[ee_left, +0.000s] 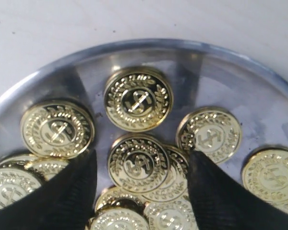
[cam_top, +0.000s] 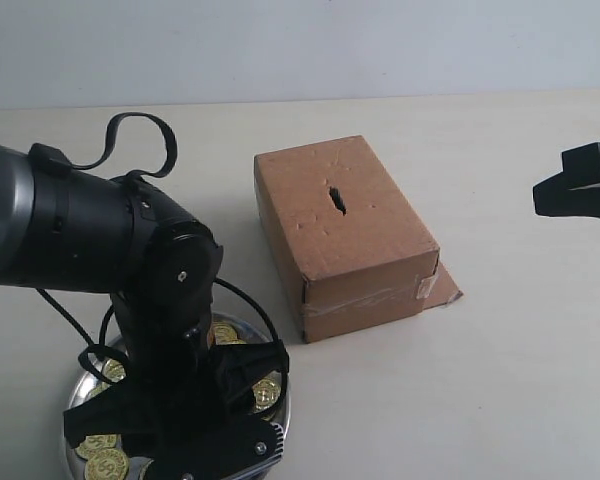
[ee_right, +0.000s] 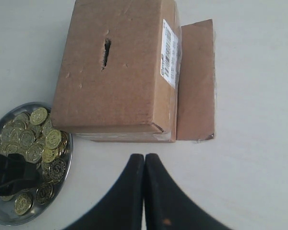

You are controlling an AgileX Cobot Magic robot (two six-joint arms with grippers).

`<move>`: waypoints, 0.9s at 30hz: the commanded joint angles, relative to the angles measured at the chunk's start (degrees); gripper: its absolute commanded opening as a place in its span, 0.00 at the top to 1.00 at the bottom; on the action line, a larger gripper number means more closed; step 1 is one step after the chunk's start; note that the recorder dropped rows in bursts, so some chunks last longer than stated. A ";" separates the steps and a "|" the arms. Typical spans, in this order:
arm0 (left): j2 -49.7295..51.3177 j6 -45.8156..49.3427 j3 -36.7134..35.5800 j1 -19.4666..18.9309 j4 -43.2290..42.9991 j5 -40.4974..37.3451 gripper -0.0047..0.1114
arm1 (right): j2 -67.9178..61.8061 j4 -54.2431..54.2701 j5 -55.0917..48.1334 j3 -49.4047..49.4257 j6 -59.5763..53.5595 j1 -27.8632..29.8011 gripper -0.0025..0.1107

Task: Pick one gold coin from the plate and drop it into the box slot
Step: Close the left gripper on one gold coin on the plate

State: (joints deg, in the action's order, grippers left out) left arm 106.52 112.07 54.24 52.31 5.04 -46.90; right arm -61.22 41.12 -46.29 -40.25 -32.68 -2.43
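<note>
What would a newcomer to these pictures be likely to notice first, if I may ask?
The heap of gold coins glittering in the silver plate draws the eye first, with the left gripper low over them, its jaws open either side of several coins. Next comes the brown cardboard box beside the plate, a ragged dark slot in its top face.

Pale table (cam_top: 500,400) carrying two things, exterior view: brown cardboard box (cam_top: 350,240) sitting at centre, flap (cam_top: 445,287) lying flat toward 4 o'clock; silver plate (ee_right: 5,218) resting at 7 o'clock.
</note>
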 commanded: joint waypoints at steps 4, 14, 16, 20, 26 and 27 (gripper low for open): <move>0.20 -0.36 -0.11 0.44 0.65 0.36 0.50 | -0.09 0.55 0.09 -0.13 -0.58 0.39 0.98; 0.59 -0.24 -0.11 0.44 0.65 0.31 0.51 | -0.09 0.55 0.09 -0.13 -0.58 0.39 0.98; 1.24 -0.24 -0.11 0.44 0.65 0.31 0.51 | -0.09 0.55 0.09 -0.13 -0.58 0.39 0.98; 1.88 -0.24 -0.11 0.44 0.65 0.41 0.51 | -0.09 0.55 0.09 -0.13 -0.58 0.39 0.98; 1.88 -0.14 -0.11 0.44 0.65 0.43 0.51 | -0.09 0.55 0.09 -0.13 -0.58 0.39 0.98; 1.88 -0.14 -0.11 0.44 0.65 0.43 0.51 | -0.09 0.55 0.09 -0.13 -0.58 0.39 0.98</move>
State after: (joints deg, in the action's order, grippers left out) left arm 107.65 112.07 54.24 52.42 5.04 -46.55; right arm -61.22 41.16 -46.29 -40.25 -32.68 -2.43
